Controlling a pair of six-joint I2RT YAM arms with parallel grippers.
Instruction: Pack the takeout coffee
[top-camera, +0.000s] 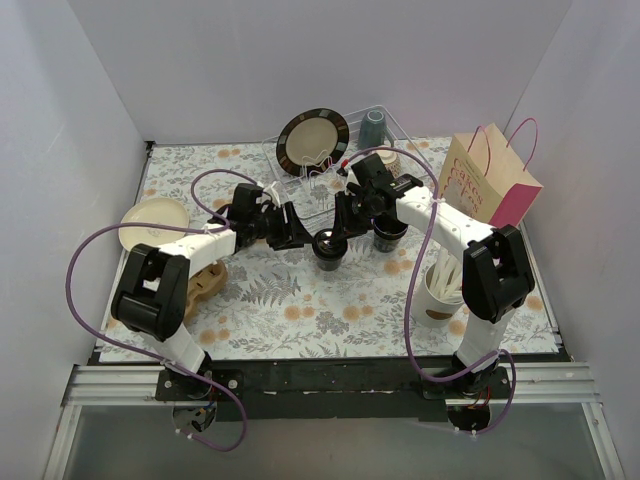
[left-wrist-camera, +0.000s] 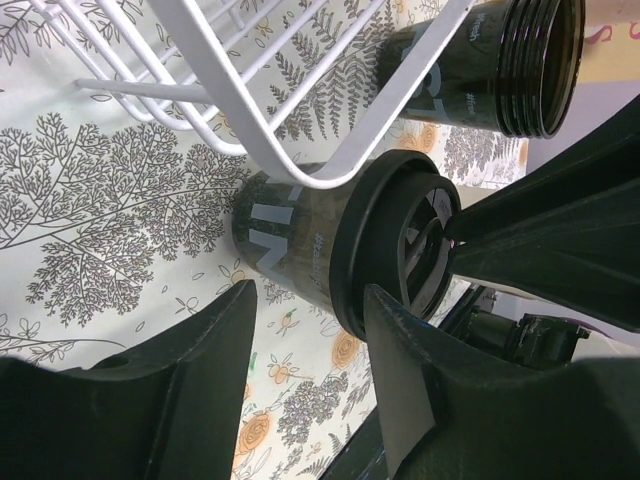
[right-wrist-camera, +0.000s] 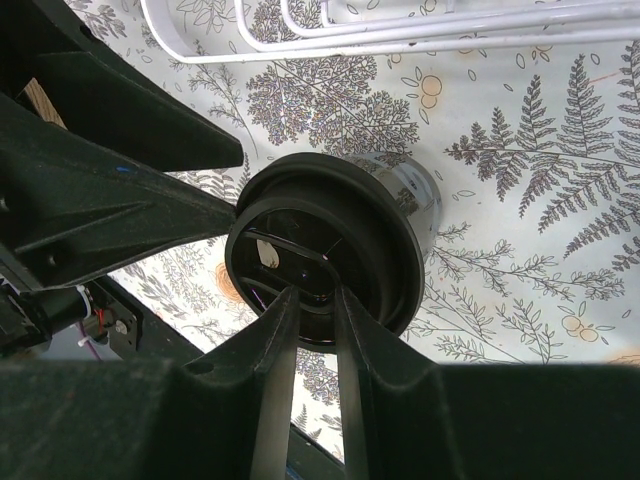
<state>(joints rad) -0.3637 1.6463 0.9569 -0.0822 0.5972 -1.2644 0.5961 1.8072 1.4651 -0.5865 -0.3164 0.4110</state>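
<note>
Cups of black plastic number two, mid-table: one lidded cup (top-camera: 329, 246), one open cup (top-camera: 390, 235) toward the right edge. Left gripper (left-wrist-camera: 308, 295) is part open, tips at the lidded cup's left side. Right wrist view shows the right gripper (right-wrist-camera: 313, 297) narrow, tips on the round black plastic lid (right-wrist-camera: 385, 225); clamping cannot be told. One white cup (top-camera: 435, 306) holds wooden stirrers (top-camera: 447, 278).

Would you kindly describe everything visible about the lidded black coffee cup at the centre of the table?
The lidded black cup is a small, dark, glossy plastic cup with pale lettering, capped by a round black plastic lid. It stands upright on the floral tablecloth beside the white wire rack. The right gripper touches its lid; the left gripper's tips are at the lid's side.
</note>
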